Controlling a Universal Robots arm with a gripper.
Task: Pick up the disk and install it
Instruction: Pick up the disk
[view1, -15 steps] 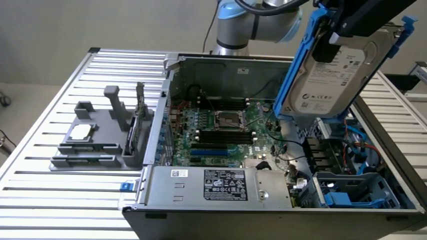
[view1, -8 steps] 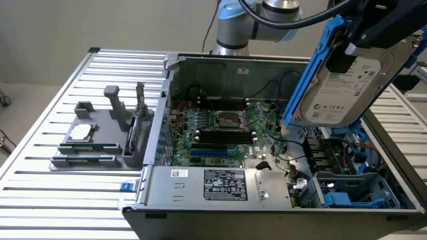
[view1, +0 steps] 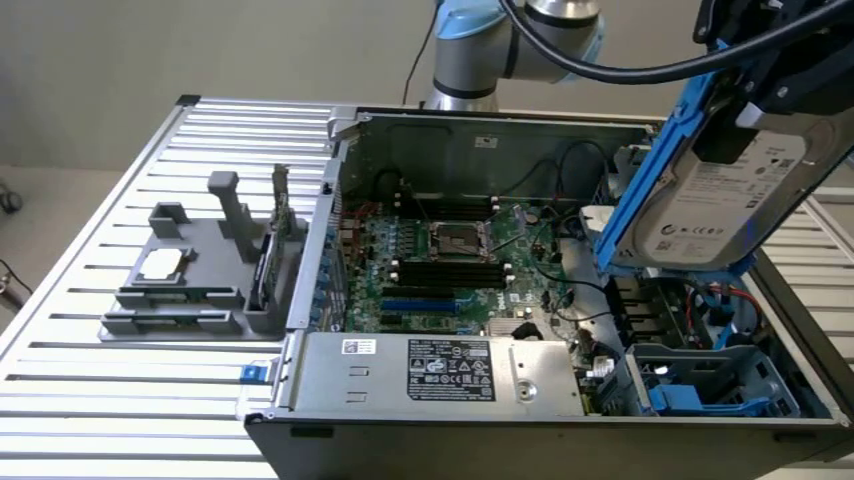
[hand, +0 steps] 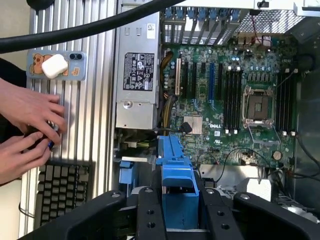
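Note:
The disk (view1: 727, 200), a silver-grey hard drive with a white label in a blue carrier, hangs tilted on edge above the exterior view's right side of the open computer case (view1: 534, 130). My gripper (view1: 747, 115) is shut on its upper end, with a black finger lying across the label. In the wrist view the blue carrier (hand: 176, 165) sticks out between my two black fingers (hand: 150, 215), and my gripper (hand: 181, 217) looks down on the motherboard (hand: 235, 100). Below the disk is a drive bay with blue fittings (view1: 707, 385).
A silver power supply (view1: 441, 370) fills the left and middle of the case's front. On the slatted table (view1: 80, 400), a grey fixture (view1: 174, 290) holds a small square chip (view1: 163, 263) and an upright card (view1: 280, 230). A person's hands (hand: 30, 115), a phone (hand: 55, 65) and a keyboard (hand: 62, 187) lie beside the case.

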